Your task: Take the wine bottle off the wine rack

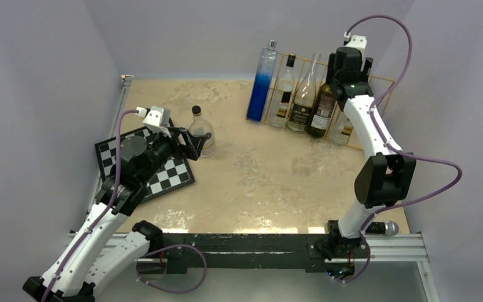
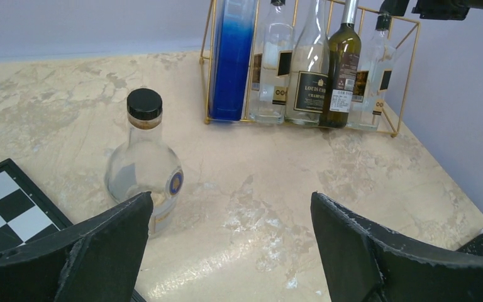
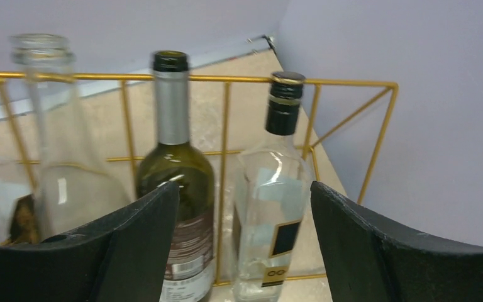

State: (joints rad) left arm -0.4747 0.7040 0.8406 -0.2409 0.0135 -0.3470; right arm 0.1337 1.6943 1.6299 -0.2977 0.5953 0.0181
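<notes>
Nearest the right wrist camera, the two black fingers (image 3: 132,251) of the right gripper (image 3: 244,192) stand wide apart and grip nothing. Just beyond them stands the dark green glass wine bottle (image 3: 177,182) with a grey foil neck, upright in the gold-tan wire wine rack (image 3: 226,79). It is the fourth bottle from the rack's left end. A tall clear glass bottle (image 3: 56,151) stands on one side of it. On the other side, in the end bay by the lilac wall (image 3: 415,63), is a square clear bottle with a black cap (image 3: 275,201). Whether either finger touches the wine bottle cannot be told. Seen from above, this gripper hangs over the bottle tops toward the rack's right end.

Farther left in the rack stand another clear bottle with a black label (image 1: 283,94) and, at the end, a tall blue-tinted bottle (image 1: 261,85). The rack sits in the far right corner of the tan marbled table (image 1: 258,182).

Well apart, on the table's left side, the left gripper (image 2: 231,201) is raised high with its jaws also spread and holds nothing. Contact between it and a round clear flask with a black cap (image 2: 143,167) cannot be judged. A black-and-white checkerboard (image 2: 3,207) lies flat on the table beneath that arm.
</notes>
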